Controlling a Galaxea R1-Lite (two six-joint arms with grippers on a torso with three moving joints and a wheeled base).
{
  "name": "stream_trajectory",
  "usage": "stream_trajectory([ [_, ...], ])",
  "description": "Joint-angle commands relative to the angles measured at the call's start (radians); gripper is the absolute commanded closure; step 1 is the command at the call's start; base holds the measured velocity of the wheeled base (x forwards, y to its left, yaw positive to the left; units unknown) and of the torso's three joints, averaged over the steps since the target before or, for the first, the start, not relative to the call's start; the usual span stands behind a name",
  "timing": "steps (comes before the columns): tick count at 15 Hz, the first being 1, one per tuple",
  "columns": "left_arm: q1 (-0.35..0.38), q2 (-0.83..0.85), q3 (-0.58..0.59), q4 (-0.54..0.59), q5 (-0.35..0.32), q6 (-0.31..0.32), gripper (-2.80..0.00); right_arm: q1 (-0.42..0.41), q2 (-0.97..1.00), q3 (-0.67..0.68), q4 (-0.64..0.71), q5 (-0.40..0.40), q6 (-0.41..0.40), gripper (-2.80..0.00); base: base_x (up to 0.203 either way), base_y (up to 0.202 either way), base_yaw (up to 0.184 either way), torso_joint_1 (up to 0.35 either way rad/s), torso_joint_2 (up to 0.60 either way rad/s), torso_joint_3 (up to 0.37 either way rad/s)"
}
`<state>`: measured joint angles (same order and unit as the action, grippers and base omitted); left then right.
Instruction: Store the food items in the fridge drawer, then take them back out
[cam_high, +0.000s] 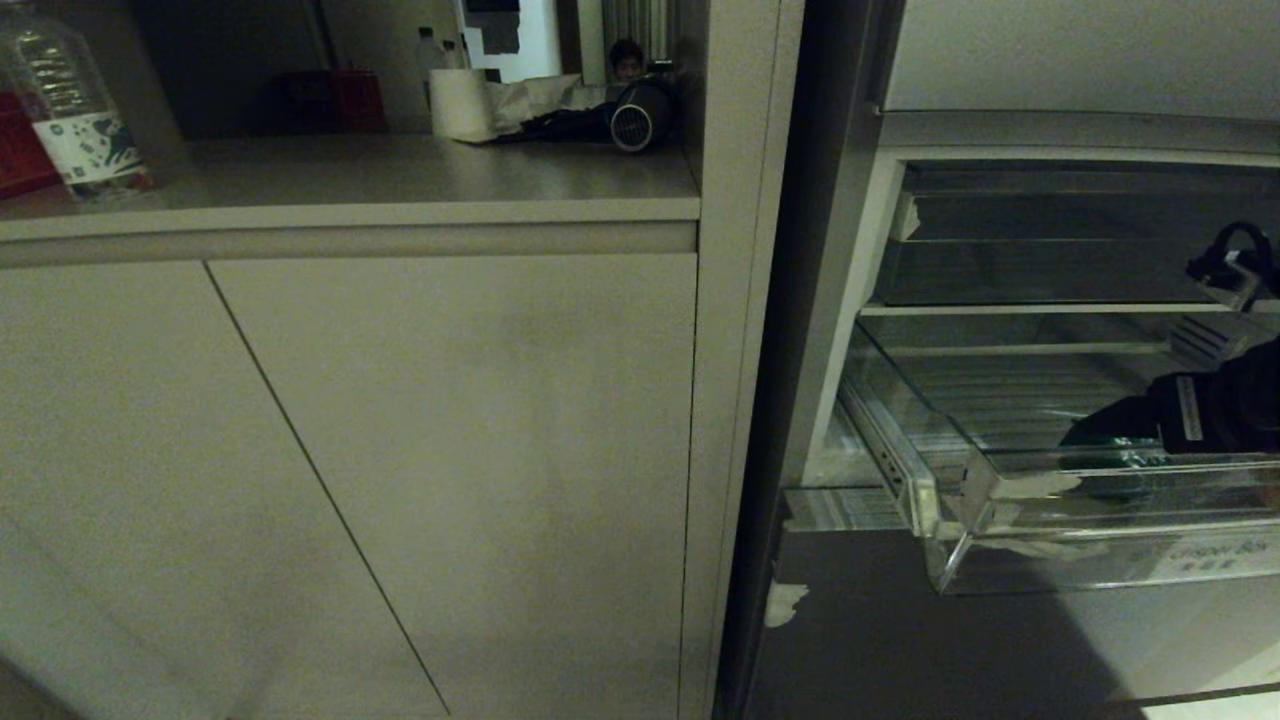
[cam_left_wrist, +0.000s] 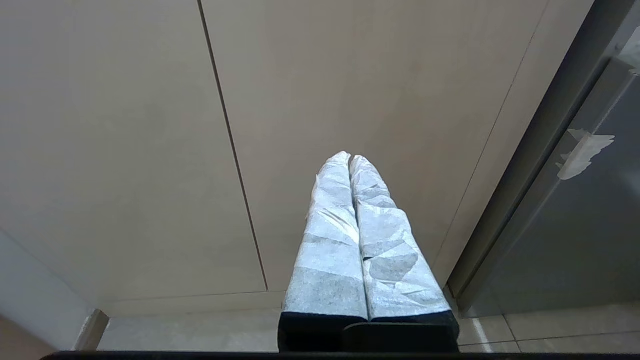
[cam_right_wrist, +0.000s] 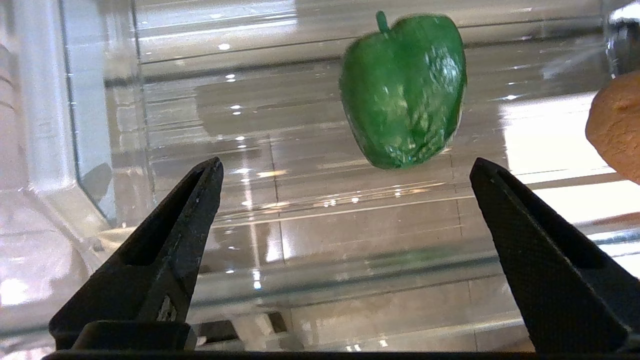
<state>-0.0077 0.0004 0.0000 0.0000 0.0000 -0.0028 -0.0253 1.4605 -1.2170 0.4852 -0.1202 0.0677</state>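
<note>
head: drawer (cam_high: 1050, 560) pulled out, my right gripper (cam_high: 1110, 440) inside it at 3 o'clock.
left wrist: my left gripper (cam_left_wrist: 350, 160) clenched, empty, parked facing cabinet (cam_left_wrist: 125, 125).
right wrist: jaws spread, grasping nothing; pepper (cam_right_wrist: 402, 90) on drawer floor at 1 o'clock, roll (cam_right_wrist: 617, 130) at 3.
progress: storing looks done; taking out still left.

The orange-brown lump (cam_right_wrist: 617, 132) is cut off by the frame edge beside the green pepper (cam_right_wrist: 404, 90).
</note>
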Motion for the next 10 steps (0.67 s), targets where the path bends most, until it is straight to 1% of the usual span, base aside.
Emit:
stream_trajectory([
  [1, 0.0, 0.0, 0.0, 0.0, 0.0, 0.0, 0.0, -0.01, -0.012, -0.004, 0.008, 0.001, 0.001, -2.8, 0.0, 0.0, 0.0, 0.0, 0.0, 0.0],
  [3, 0.0, 0.0, 0.0, 0.0, 0.0, 0.0, 0.0, -0.012, 0.001, -0.022, 0.001, 0.002, 0.003, -2.8, 0.0, 0.0, 0.0, 0.0, 0.0, 0.0],
  [7, 0.0, 0.0, 0.0, 0.0, 0.0, 0.0, 0.0, -0.019, 0.09, -0.149, -0.016, 0.001, 0.002, -2.8, 0.0, 0.0, 0.0, 0.0, 0.0, 0.0],
  [10, 0.0, 0.0, 0.0, 0.0, 0.0, 0.0, 0.0, -0.035, 0.176, -0.198, -0.014, -0.001, 0.0, -2.8, 0.0, 0.0, 0.0, 0.0, 0.0, 0.0],
])
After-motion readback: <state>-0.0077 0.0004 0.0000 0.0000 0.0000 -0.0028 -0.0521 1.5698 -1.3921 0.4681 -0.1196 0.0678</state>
